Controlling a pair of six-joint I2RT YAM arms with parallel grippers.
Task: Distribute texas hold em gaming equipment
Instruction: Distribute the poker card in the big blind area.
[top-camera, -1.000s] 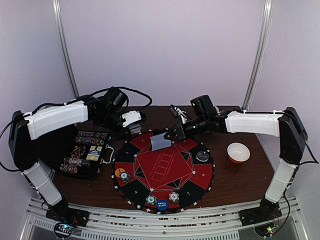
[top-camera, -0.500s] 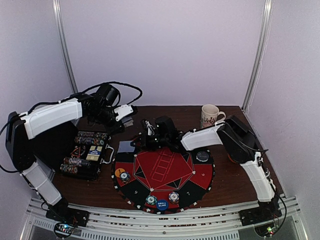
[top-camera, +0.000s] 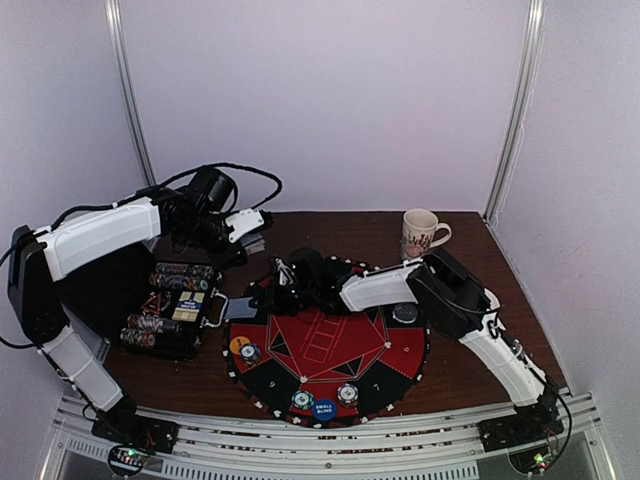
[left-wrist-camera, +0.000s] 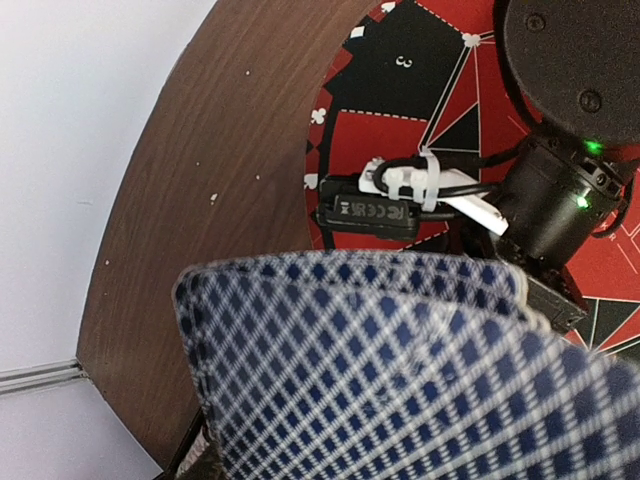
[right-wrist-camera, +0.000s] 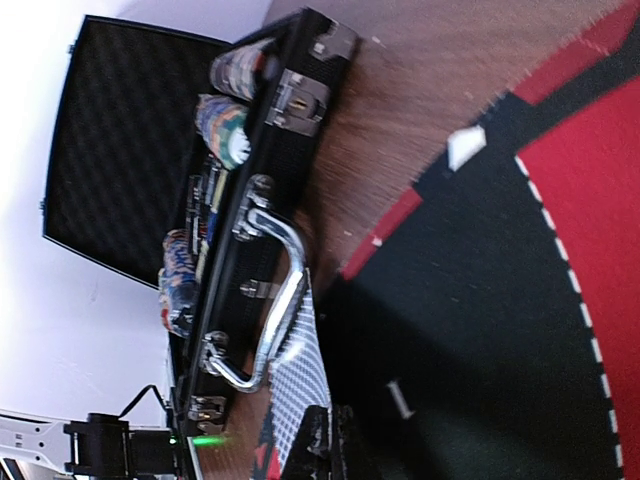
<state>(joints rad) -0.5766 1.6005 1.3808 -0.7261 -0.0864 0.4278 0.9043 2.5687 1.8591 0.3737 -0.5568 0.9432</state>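
My left gripper (top-camera: 250, 233) is at the table's back left, shut on a fanned deck of blue-chequered cards (left-wrist-camera: 400, 370) that hides its fingers in the left wrist view. My right gripper (top-camera: 264, 294) reaches across the round red-and-black poker mat (top-camera: 330, 345) to its left edge. It is shut on one chequered card (right-wrist-camera: 300, 378), held low beside the case's chrome handle (right-wrist-camera: 275, 300). The card also shows in the top view (top-camera: 241, 307). Chips (top-camera: 302, 399), a blue button (top-camera: 324, 408), an orange button (top-camera: 238, 344) and a dark button (top-camera: 404, 312) lie on the mat.
An open black case (top-camera: 172, 310) with rows of chips (right-wrist-camera: 220, 125) stands left of the mat, close to my right fingers. A white patterned mug (top-camera: 420, 232) stands at the back right. My right forearm (top-camera: 375, 287) spans the mat's back half.
My right arm has swung left across the mat with the card, from the back edge down to the left edge by the case. My left gripper has drawn back slightly with the deck.
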